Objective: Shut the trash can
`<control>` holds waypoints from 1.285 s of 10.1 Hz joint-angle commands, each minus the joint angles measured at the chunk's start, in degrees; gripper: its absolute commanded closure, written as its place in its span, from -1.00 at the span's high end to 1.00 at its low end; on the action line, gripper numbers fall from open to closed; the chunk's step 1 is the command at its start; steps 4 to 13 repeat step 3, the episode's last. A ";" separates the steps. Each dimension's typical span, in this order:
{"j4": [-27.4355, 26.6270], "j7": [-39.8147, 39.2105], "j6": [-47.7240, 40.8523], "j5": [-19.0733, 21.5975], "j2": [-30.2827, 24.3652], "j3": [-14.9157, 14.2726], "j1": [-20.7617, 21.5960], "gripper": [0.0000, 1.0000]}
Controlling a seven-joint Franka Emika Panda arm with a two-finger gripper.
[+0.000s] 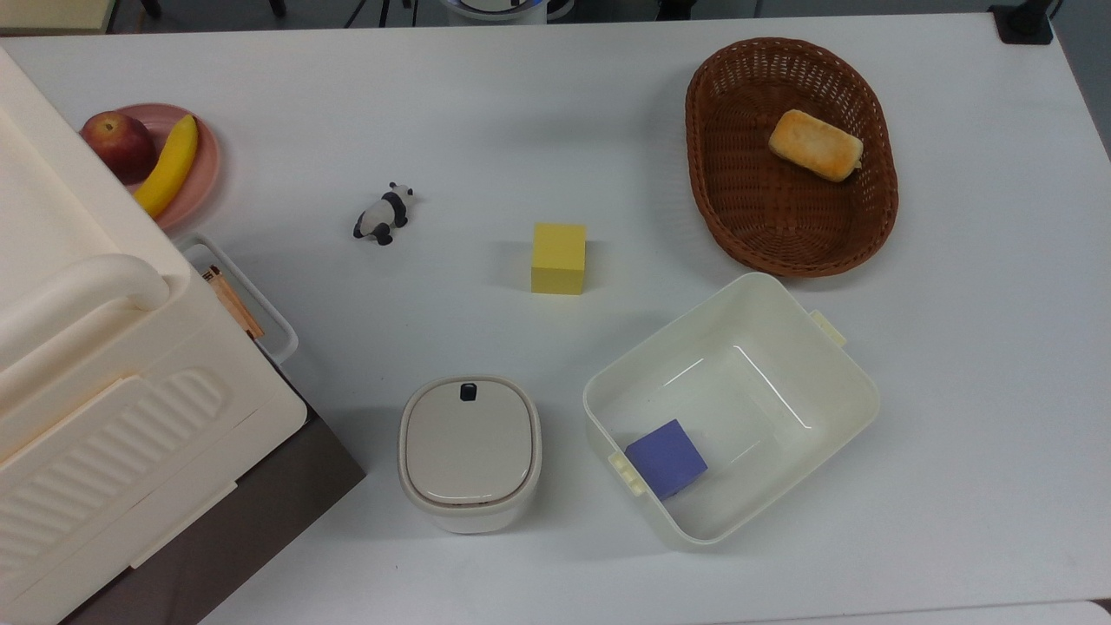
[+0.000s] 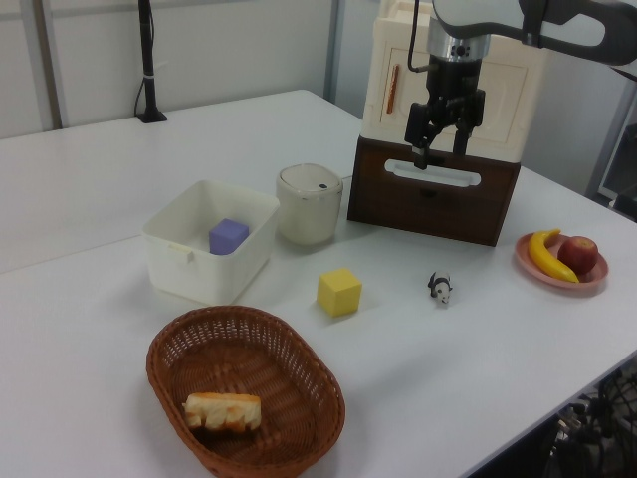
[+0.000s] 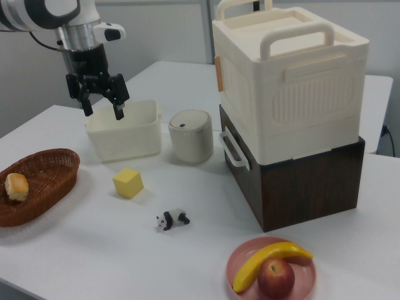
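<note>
Tool [image 3: 100,105] up in the air, fingers spread, nothing held. Trash can [image 1: 470,452] on worktop [image 1: 555,113], lid down flat, black button [image 1: 468,391] on top. In right view, can [image 3: 191,135] lower and to right of tool; tub [image 3: 123,130] just below and behind tool. In left view, tool [image 2: 439,150] above and right of can [image 2: 310,203], in front of cream box [image 2: 453,75]. Yellow cube [image 3: 128,182] below tool on worktop in right view, panda figure [image 3: 172,219] lower right of it, basket [image 3: 34,181] lower left. Purple cube [image 1: 667,457] inside tub.
</note>
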 commanded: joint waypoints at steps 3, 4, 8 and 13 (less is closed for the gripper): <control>-0.25 1.28 1.08 2.94 0.22 -0.78 0.11 1.00; -0.25 1.28 1.08 2.94 0.22 -0.78 0.11 1.00; -0.25 1.28 1.08 2.94 0.22 -0.78 0.11 1.00; -0.25 1.28 1.08 2.94 0.22 -0.78 0.11 1.00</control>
